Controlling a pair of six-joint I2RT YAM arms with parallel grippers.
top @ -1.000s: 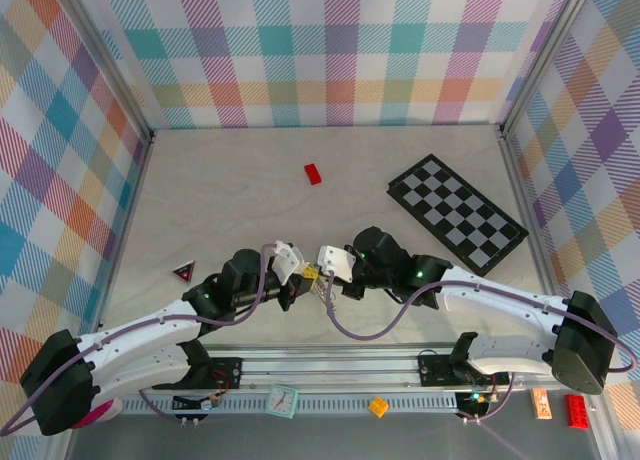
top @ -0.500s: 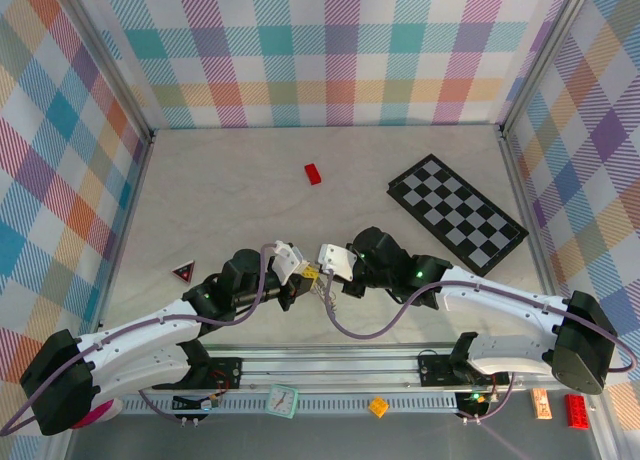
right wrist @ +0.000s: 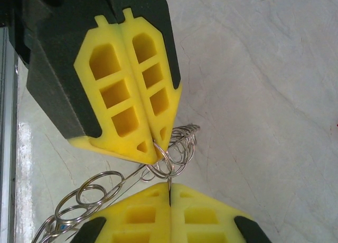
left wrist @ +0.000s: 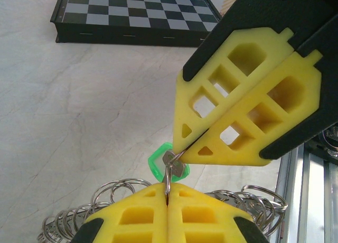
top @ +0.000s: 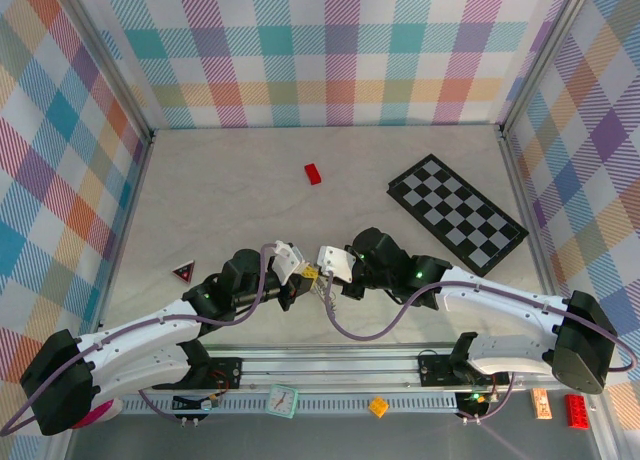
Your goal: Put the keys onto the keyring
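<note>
**Overhead view.** The left end effector (top: 305, 278) and right end effector (top: 322, 283) meet tip to tip over the near middle of the tabletop (top: 230, 200). They are well apart from the red brick (top: 314, 173) and the chequered board (top: 457, 214) farther back. What they hold is too small to make out here.

**Left wrist view.** The left end effector's yellow fingers are clenched on a thin wire of the keyring (right wrist: 179, 142), seen edge-on between them. Just above, the right end effector's fingers are also pressed together. Their tips touch the silver part of the green-headed key (left wrist: 154, 166), which hangs between the two sets of tips, off the tabletop. Small linked wire rings trail to either side of the left fingers.

**Right wrist view.** This angle adds the right end effector's own grasp. Its fingers are clenched on a wire strand that leads up into a coiled cluster of rings, pinched at the left end effector's tips. More rings sag away to the lower left.
</note>
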